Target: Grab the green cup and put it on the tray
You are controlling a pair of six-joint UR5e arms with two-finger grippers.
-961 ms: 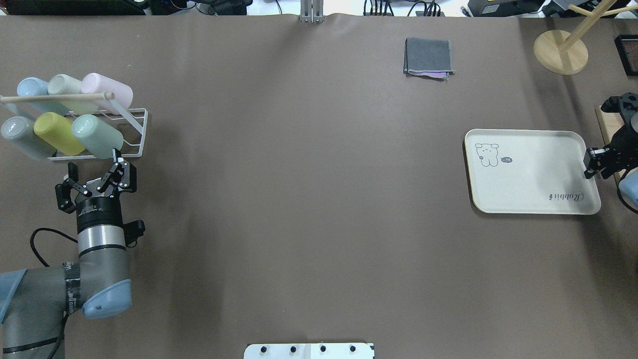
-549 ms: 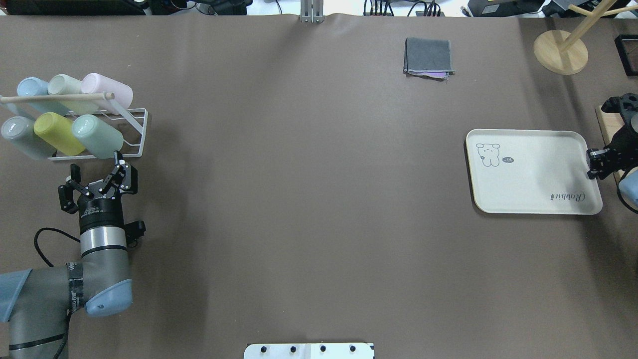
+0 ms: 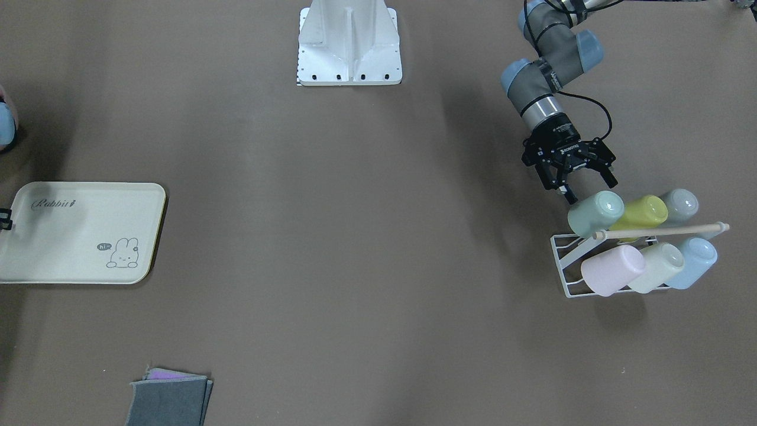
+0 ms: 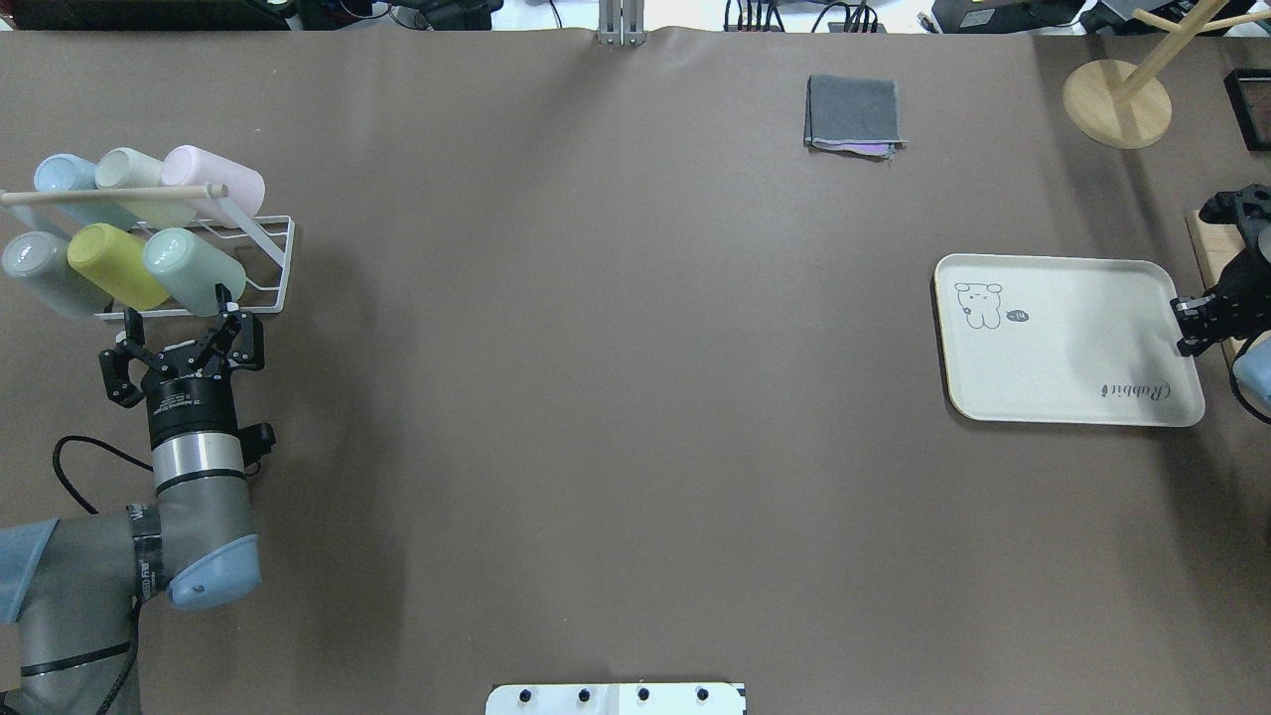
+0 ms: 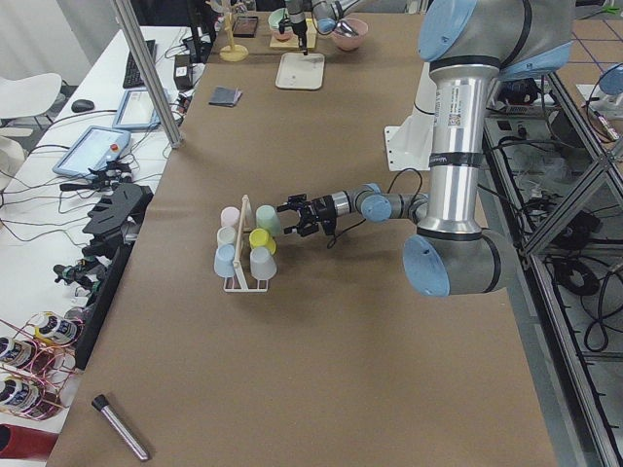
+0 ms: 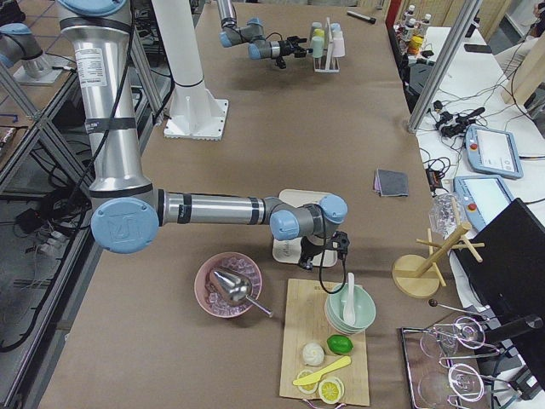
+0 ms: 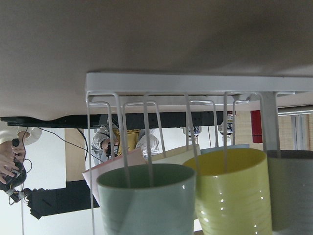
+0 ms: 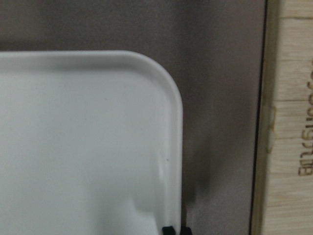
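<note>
The left gripper [image 4: 177, 312] stands wide open and holds nothing. Its fingers point at the green cup [image 4: 194, 270], which stands upside down on the white wire rack [image 4: 276, 260], just beside the lime cup [image 4: 114, 266] at the end of the near row, so I judge that one finger can pass on each side of it. The right gripper [image 4: 1195, 320] seems closed on the short rim of the tray [image 4: 1062, 348], well apart from the cup, probably to keep the tray steady.
</note>
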